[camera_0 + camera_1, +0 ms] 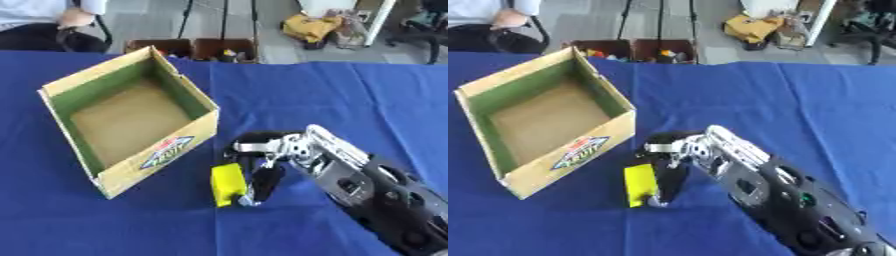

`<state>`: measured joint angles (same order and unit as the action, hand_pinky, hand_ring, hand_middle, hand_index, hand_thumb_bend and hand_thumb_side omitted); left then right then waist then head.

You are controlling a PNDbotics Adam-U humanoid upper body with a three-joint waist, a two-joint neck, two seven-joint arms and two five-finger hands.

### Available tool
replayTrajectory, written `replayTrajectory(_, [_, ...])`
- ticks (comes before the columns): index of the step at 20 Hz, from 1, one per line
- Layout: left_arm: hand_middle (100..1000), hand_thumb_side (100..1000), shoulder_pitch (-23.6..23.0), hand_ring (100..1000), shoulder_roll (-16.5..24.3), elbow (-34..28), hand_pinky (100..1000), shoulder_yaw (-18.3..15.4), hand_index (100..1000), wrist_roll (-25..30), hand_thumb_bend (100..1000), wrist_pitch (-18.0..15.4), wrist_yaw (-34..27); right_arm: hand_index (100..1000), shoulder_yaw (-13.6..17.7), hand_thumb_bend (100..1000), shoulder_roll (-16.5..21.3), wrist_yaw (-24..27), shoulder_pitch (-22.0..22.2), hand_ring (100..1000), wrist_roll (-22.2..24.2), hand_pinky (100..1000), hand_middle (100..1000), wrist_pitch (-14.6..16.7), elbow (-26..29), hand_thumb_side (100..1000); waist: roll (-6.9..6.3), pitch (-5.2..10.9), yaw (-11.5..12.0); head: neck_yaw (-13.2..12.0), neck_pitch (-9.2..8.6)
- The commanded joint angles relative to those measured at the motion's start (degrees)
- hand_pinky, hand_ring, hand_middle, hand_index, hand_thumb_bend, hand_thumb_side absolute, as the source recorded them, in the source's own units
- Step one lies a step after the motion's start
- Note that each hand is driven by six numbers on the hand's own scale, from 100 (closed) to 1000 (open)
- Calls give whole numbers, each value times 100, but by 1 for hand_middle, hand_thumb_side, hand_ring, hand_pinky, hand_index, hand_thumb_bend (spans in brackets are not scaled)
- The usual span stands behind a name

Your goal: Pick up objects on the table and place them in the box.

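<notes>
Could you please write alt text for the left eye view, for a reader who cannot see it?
The robot's right hand reaches in from the lower right, fingers curled down against a small yellow block on the blue tablecloth. Just left of it stands an open cardboard box, with nothing visible inside.

Evenly bright, soft daylight; faint shadow inside open cardboard box (131,120); slightly blurred throughout; no glare.

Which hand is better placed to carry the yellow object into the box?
The right. The right hand is already at the yellow object, fingers curled down beside it, close to the near corner of the open box. The left hand shows in neither view.
</notes>
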<state>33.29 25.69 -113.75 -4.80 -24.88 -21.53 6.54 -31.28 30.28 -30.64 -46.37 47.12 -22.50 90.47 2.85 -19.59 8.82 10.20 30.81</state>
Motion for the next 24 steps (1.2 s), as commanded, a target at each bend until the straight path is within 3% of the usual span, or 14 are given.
replayTrajectory(1, [867,919,60,903,90,-84,722,-9,925,2,100,10,-19,718,73,322,34,39,-68,654,178,571,681,-331,-6,144,22,3,2,11,-54])
replayTrajectory(8, [868,919,67,904,96,-84,723,-12,925,-3,100,13,-22,595,146,199,51,146,-66,528,-324,432,553,-566,55,159,23,15,-21,25,-65])
replayTrajectory(11, [868,918,67,905,107,-84,723,-14,925,-4,100,19,-20,578,166,157,123,213,-79,516,-484,420,540,-618,202,166,29,30,-36,16,-72])
replayTrajectory(12, [868,920,68,905,111,-84,724,-14,925,-5,100,21,-19,561,175,100,152,229,-93,500,-524,414,525,-628,262,201,30,37,-42,13,-72])
replayTrajectory(18, [868,917,66,905,145,-84,724,-25,925,-17,100,24,-9,544,363,100,423,293,-196,481,-698,396,507,-728,952,155,31,79,-83,-10,-90])
replayTrajectory(24, [868,917,53,905,167,-84,724,-42,925,-35,100,27,4,525,879,100,718,489,-201,463,-912,381,488,-973,1871,183,35,92,-130,-44,-104])
